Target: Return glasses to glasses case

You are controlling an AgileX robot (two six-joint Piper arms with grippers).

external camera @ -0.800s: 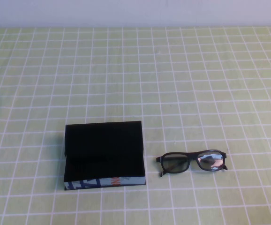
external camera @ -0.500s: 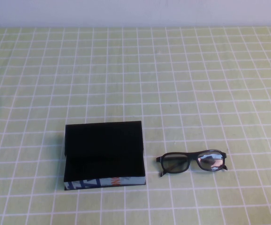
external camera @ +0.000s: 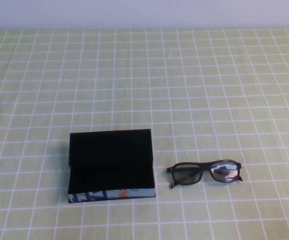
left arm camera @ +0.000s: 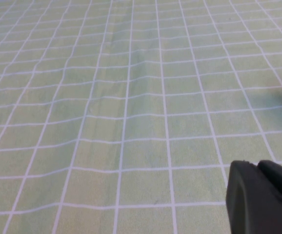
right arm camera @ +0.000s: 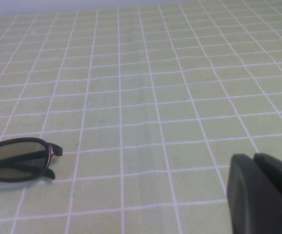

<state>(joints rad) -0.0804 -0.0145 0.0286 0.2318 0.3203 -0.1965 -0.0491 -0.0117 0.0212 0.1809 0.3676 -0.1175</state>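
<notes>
While both pincers stay out of reach, glasses (external camera: 205, 173) lie beside open glasses case (external camera: 111, 166).

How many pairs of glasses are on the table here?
1. The glasses lie folded on the green checked cloth, right of the open glasses case and apart from it. The case's visible interior looks empty. Neither the left tool nor the right tool touches them.

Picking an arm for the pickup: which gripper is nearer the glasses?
Right. The right gripper has the glasses in its wrist view. The left gripper sees only green checked cloth. Neither arm shows in the high view.
</notes>
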